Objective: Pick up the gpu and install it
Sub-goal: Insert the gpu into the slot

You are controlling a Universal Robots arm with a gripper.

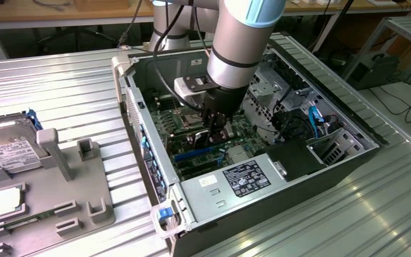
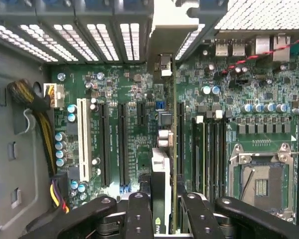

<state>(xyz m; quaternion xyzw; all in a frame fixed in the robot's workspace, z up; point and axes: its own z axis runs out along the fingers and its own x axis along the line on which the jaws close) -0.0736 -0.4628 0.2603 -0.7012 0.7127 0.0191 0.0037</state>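
My gripper reaches down inside the open computer case, just above the green motherboard. It is shut on the gpu, which the wrist view shows edge-on between the two black fingers. The card runs away from the gripper to its silvery end bracket at the case's rear slot wall. It stands upright alongside a long black expansion slot. Whether its edge sits in the slot I cannot tell. In the exterior view a bit of the gpu shows below the fingers.
Inside the case are a white slot, more black slots, the empty CPU socket, a yellow-black cable bundle and the power supply. On the exterior view's left, a grey holder carries a hard drive.
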